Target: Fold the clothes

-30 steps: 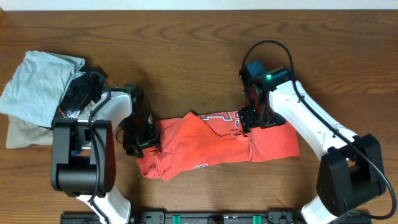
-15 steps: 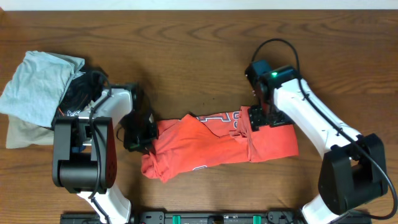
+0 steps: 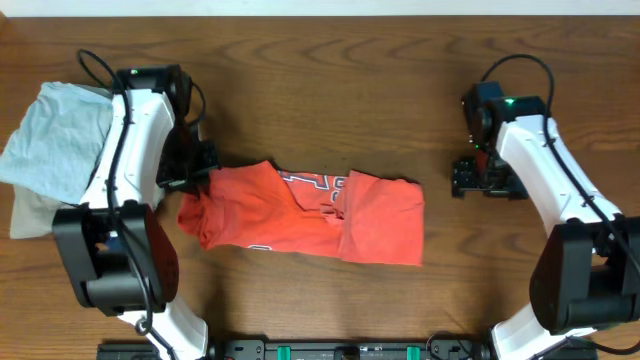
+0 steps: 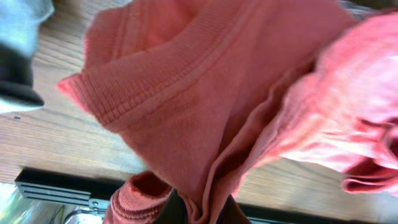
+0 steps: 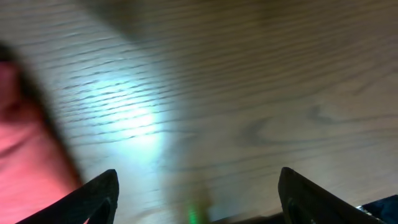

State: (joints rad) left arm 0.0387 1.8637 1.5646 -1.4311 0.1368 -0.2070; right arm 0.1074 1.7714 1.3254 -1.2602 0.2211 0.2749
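Lying across the middle of the table (image 3: pixel 320 90), the T-shirt (image 3: pixel 300 215) forms a crumpled band running left to right, well short of a neat fold. Its right part is turned over into a flatter panel, its left end is bunched and wrinkled, and some white lettering (image 3: pixel 315 185) shows along the upper edge near the middle. The left gripper (image 3: pixel 195 178) sits at the shirt's upper left corner with its jaws closed tight on the cloth. In the left wrist view red fabric fills most of the frame, a ribbed edge runs diagonally across it, and a fold of cloth is pinched between the two dark fingers (image 4: pixel 176 208) at the bottom edge. The right gripper (image 3: pixel 487 178) is well apart from the shirt, out to the right over bare wood, with its jaws spread wide and nothing between them. The right wrist view is blurred, yet both fingertips (image 5: pixel 102 190) show at the lower corners with only wood grain between them, and a strip of red cloth sits at the far left edge. At the table's left edge, beside the left arm, is a pile of other garments. A grey shirt (image 3: pixel 55 140) lies on top, and a tan garment (image 3: pixel 28 215) pokes out beneath it. The pile lies close to the T-shirt's left end, but I cannot tell whether they touch.
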